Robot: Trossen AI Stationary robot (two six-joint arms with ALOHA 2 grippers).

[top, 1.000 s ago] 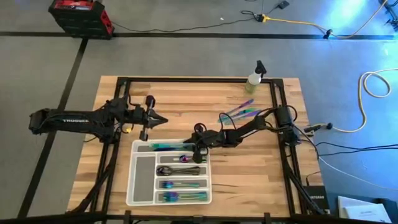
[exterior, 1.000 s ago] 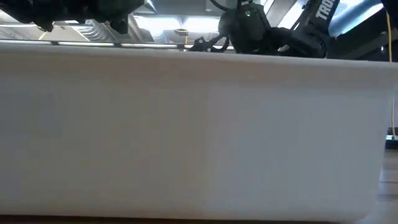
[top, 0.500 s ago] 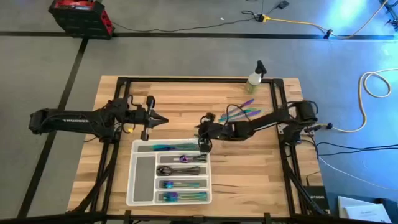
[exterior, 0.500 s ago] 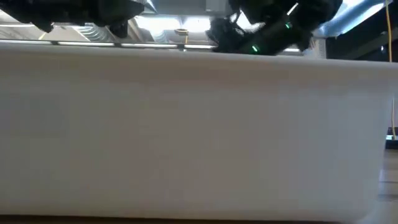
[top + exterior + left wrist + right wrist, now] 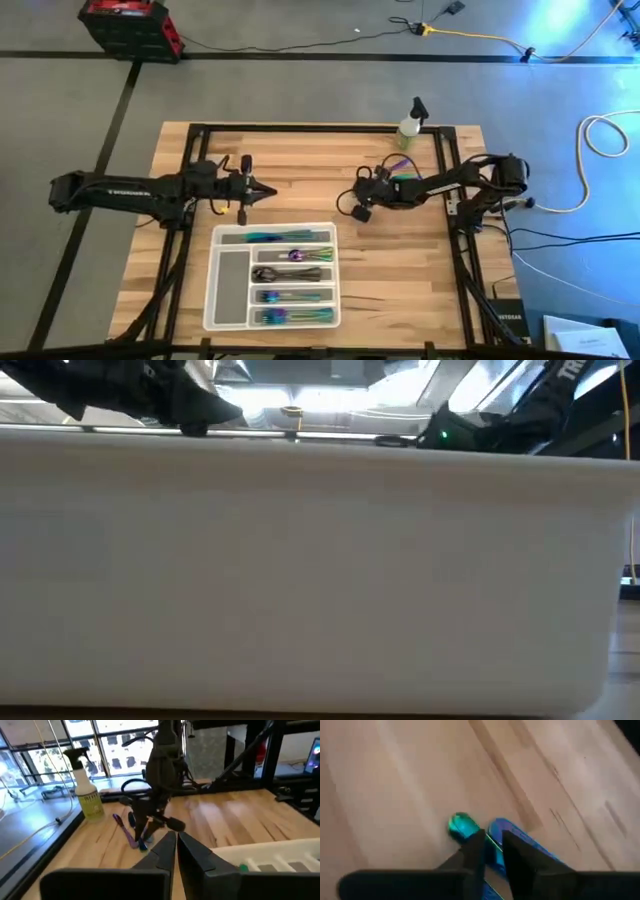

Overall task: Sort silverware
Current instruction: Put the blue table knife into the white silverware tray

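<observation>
1. The sorted silverware (image 5: 290, 237) is seen lying in the long compartments of the white tray (image 5: 215, 300) at the near side of the table (image 5: 300, 160); a few loose iridescent pieces (image 5: 397, 169) are left on the wood near the spray bottle (image 5: 408, 127), well apart from the tray.
2. The right gripper (image 5: 360, 205) is held low over the loose pieces. In its wrist view the two fingers are seen nearly together, a narrow gap between them, with nothing clamped; a teal tip and a blue handle (image 5: 520, 845) lie on the wood just beyond them.
3. The left gripper (image 5: 262, 190) is parked beyond the tray's far edge, fingers closed to a point and empty.
4. The step in hand is judged to be the fetching of the next loose piece.
5. The fingers should be spread before descent, since a slim handle lying flat is easily pushed aside.
6. One piece alone should be straddled across its handle, away from where the pieces overlap.
7. The fingertips should be brought down to the wood before being closed, so the thin metal is caught and not skated over.
</observation>
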